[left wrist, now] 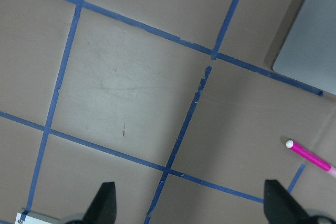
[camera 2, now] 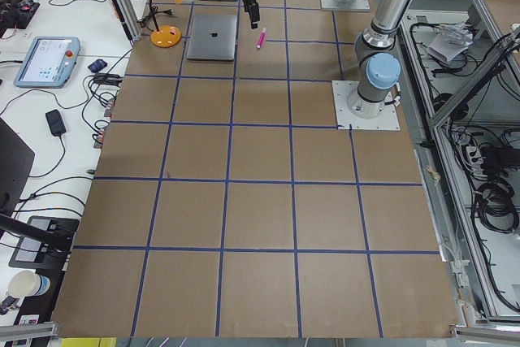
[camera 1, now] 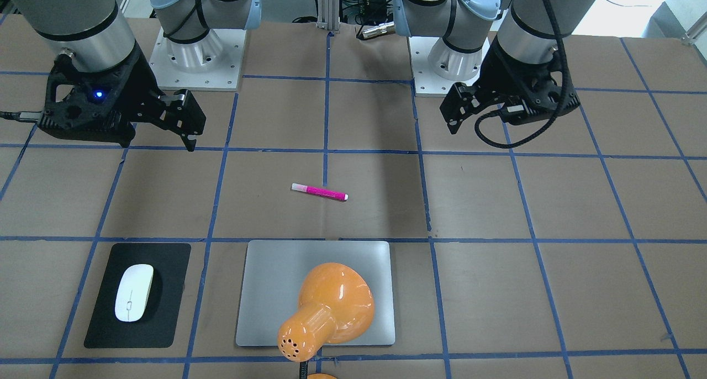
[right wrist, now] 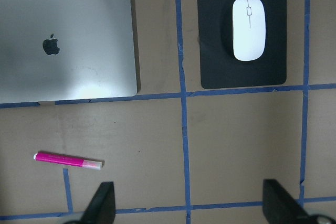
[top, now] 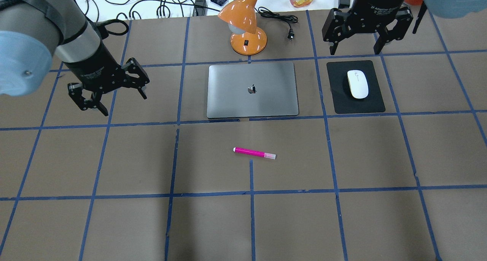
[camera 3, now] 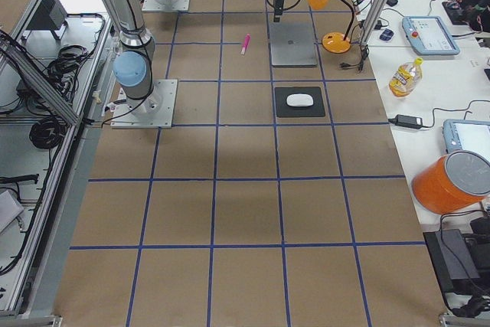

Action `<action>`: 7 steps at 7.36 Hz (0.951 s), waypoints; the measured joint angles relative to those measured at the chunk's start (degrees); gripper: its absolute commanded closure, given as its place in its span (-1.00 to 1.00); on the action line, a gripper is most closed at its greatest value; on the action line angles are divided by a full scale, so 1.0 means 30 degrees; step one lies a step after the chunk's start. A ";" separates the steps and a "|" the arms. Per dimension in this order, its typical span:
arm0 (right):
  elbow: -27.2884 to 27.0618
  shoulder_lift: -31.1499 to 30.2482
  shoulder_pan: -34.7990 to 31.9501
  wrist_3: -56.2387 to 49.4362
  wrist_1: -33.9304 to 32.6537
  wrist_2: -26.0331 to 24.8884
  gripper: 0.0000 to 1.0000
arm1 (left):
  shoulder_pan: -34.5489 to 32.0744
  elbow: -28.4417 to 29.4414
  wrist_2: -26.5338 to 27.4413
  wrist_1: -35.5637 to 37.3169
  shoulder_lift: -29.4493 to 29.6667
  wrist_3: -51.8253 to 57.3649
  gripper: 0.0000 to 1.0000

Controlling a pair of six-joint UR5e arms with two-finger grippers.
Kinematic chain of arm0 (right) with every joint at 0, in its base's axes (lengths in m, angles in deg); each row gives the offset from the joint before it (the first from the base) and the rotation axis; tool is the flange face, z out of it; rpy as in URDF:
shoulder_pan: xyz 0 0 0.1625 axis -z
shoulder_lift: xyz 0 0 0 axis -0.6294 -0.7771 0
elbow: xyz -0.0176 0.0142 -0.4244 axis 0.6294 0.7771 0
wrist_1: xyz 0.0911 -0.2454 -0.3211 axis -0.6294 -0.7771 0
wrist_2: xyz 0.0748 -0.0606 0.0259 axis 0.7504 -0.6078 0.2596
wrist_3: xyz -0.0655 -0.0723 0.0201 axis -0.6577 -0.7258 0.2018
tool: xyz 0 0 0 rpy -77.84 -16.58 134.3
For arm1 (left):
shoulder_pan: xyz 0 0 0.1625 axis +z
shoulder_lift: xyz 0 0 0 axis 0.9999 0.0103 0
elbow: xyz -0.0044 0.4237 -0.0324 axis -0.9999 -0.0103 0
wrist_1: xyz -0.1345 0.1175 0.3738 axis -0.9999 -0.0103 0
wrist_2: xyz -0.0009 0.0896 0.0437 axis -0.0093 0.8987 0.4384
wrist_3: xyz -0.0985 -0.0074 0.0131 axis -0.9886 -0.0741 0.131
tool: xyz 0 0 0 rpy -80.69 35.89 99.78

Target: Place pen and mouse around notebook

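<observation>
Plainly, the notebook [top: 232, 89] is a closed silver-grey metal slab with rounded corners and a dark Apple logo [top: 251, 89] at the centre of its lid. It lies flat at the far middle of the counter [top: 114, 215], which is covered in brown paper and marked into squares with blue tape. To its right, apart from it, a matte black mouse pad [top: 342, 101] carries the mouse [top: 357, 84], a smooth, glossy white oval with a thin slit at one end. The pen [top: 254, 153] lies crosswise on bare paper nearer the robot than the notebook and well apart from it. Its body is magenta, with the white tip to the left and the pale pink cap to the right. A glossy orange desk lamp [top: 243, 13] stands just beyond the notebook's far edge.

The right end effector [top: 354, 50], with "2F Adaptive" printed on its black body, hangs above the counter on the mouse's side, fingers spread wide and empty. The left end effector [top: 124, 104] hangs left of the notebook, also spread wide and holding nothing
</observation>
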 measured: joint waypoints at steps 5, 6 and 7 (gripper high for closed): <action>0.0011 0.0034 -0.0020 0.0036 0.0044 -0.0047 -1.00 | -0.0212 0.0325 0.0669 -0.0256 0.0111 0.4003 -1.00; 0.0040 0.0099 -0.0039 0.0035 -0.0029 -0.0020 -1.00 | -0.0216 0.0333 0.0677 0.0166 0.0284 0.4111 -1.00; 0.0054 0.0151 -0.0055 0.0036 -0.0067 -0.0007 -1.00 | -0.0203 0.0343 0.0606 0.0412 0.0365 0.4161 -1.00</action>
